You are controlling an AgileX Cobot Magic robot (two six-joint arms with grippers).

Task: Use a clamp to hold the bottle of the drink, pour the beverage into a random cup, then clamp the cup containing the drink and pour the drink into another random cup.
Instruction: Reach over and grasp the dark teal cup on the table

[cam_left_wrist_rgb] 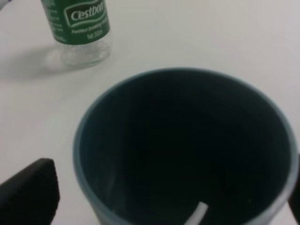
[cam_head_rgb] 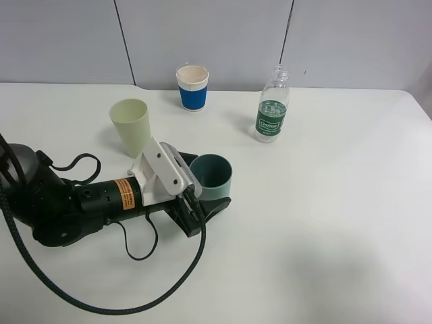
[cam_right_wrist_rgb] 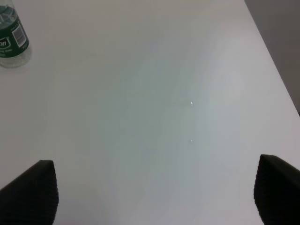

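**Fig.** Pre-grasp at the teal cup [cam_head_rgb: 210, 174]. The L gripper [cam_head_rgb: 206, 194] reaches in low over the table [cam_head_rgb: 324, 229] w/ jaws wide, straddling the cup. In the L wrist view one pad [cam_left_wrist_rgb: 29, 192] stands clear of the cup wall; the other sits at the frame edge, contact unclear. We read this as not yet clamped. The R gripper [cam_right_wrist_rgb: 152, 192] hangs over bare table, fingers wide, nothing between them. The bottle [cam_head_rgb: 273, 108] stands upright towards the back, well apart from the teal cup. We judge the bottle step done and the cup-to-cup pour next.

**Risks, as we see them:**
- (a) The pads close unevenly: one touches first and shoves the cup sideways, slopping any drink.
- (b) Too hard a squeeze buckles the wall & sends drink over the rim.
- (c) The pale green cup [cam_head_rgb: 131, 127] stands just beside the L arm, so a lift or swing could knock it.
- (d) A pour begun off-centre from the receiving cup, either that one or the blue-sleeved cup [cam_head_rgb: 192, 88], lands on the table.

**Views cf.:**
- Ext. high alone gives both spare cups and how the arm lies, but no R gripper.
- L wrist alone gives the pad-to-wall gap and the cup's dark inside; the drink level we cannot tell.
- R wrist alone gives the R fingers, w/ the bottle's lower part at the frame's corner.
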